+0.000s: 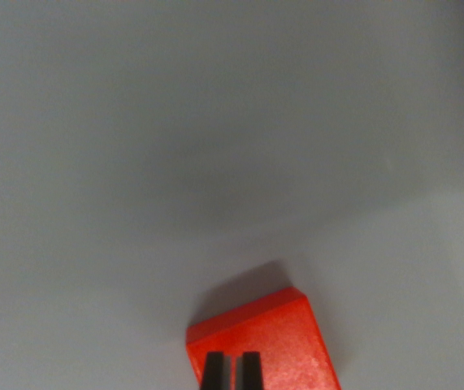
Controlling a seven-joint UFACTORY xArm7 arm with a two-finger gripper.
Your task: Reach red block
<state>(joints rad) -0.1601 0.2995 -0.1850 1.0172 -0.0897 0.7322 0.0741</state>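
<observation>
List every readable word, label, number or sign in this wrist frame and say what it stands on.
None. The red block shows plain faces with no print. The grey surface around it is bare and unmarked. The two dark fingertips of the gripper at the bottom edge carry no lettering that can be seen.

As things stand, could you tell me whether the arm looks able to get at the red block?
Probably yes: the red block lies alone on the grey surface, directly beneath the gripper, whose dark jaws overlap it with nothing between.
</observation>
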